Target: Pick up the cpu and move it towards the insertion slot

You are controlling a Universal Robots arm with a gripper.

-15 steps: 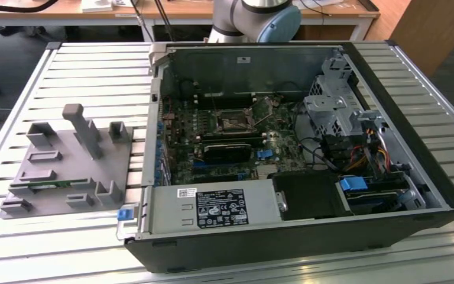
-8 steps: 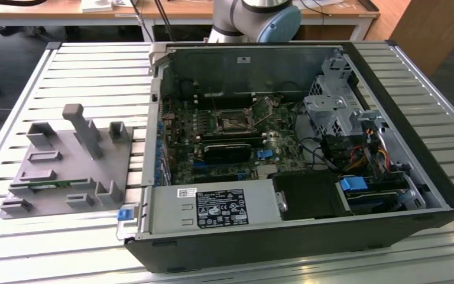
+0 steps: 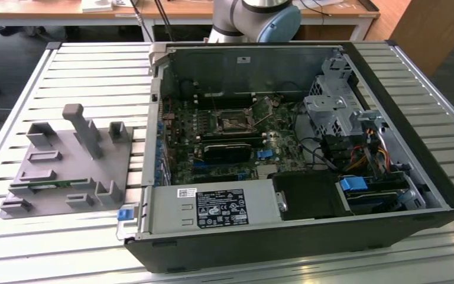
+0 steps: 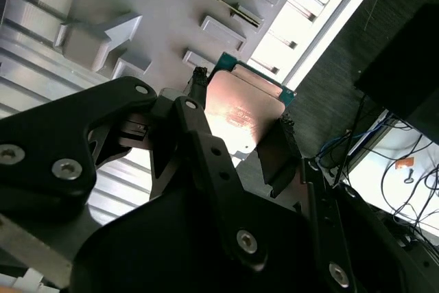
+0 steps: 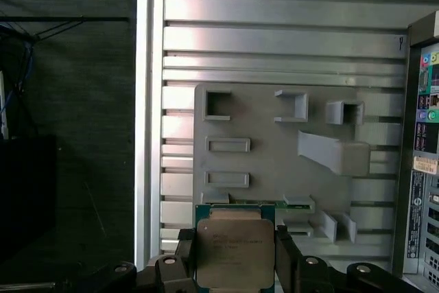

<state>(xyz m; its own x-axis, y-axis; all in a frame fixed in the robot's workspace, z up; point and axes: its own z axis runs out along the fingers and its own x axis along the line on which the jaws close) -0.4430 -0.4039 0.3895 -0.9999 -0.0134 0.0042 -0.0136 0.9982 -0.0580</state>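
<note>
In both wrist views the cpu (image 5: 235,252) (image 4: 243,111), a flat square chip with a silvery top and a green edge, sits between the two black fingers of my gripper (image 5: 235,257) (image 4: 243,98), which is shut on it. The chip hangs well above the grey holder plate (image 5: 274,162). The insertion slot (image 3: 233,122) is the square dark socket with a metal frame on the green board inside the open computer case, in the exterior view.
The grey holder plate (image 3: 69,160) with upright posts lies on the slatted metal table (image 3: 93,65), at the exterior view's left of the black case (image 3: 290,236). A green memory stick (image 3: 49,185) rests in the plate. The case's wall (image 5: 418,135) shows beside the plate.
</note>
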